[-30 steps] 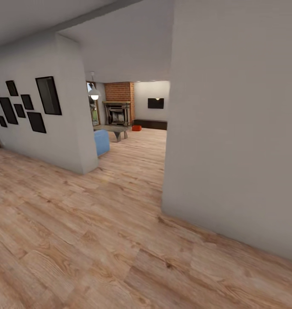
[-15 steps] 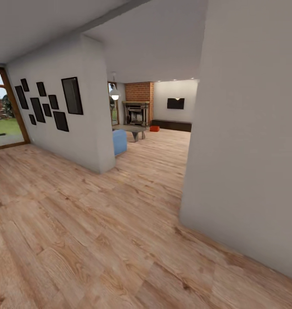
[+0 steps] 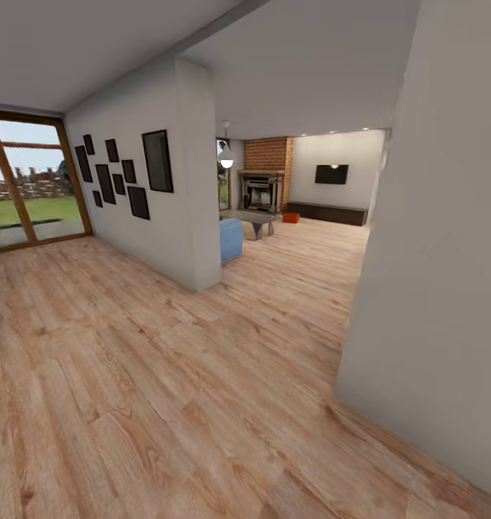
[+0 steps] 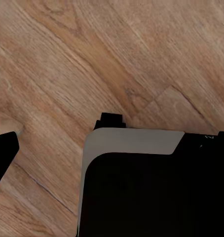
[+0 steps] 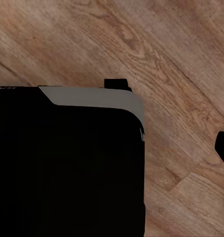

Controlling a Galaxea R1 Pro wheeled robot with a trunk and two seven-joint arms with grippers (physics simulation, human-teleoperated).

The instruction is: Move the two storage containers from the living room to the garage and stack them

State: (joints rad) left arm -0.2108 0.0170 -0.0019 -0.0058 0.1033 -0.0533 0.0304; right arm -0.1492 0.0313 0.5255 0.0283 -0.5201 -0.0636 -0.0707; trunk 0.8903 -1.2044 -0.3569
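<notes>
The state of the two grippers could not be told: in the left wrist view only a dark finger tip (image 4: pixel 2 155) was seen at the frame's edge beside the robot's black and grey base (image 4: pixel 141 187), and in the right wrist view a small dark finger tip (image 5: pixel 223 148) was seen beside the same base (image 5: pixel 67 163), so neither pair of fingers could be judged open or closed. Under both arms a light wood plank floor (image 3: pixel 166 389) was seen, and nothing was held in either view. In the head view, the plank floor was shown running forward between a white wall (image 3: pixel 440 274) close on the right and a white partition wall (image 3: pixel 166 216) on the left, on which a cluster of black picture frames (image 3: pixel 126 176) was hung. A wood-framed glass door (image 3: pixel 29 180) with grass behind it was seen at far left. Beyond the partition the living room (image 3: pixel 303 209) was opened to view, with a blue sofa corner (image 3: pixel 231 239), a low table (image 3: pixel 256 218), a brick fireplace (image 3: pixel 263 184), a wall TV (image 3: pixel 331 174) and a long dark cabinet (image 3: pixel 328 212). One orange-red storage container (image 3: pixel 291 217) was seen on the living room floor, well ahead, between the fireplace and the cabinet's near end; whether a second one lay with it could not be told.
</notes>
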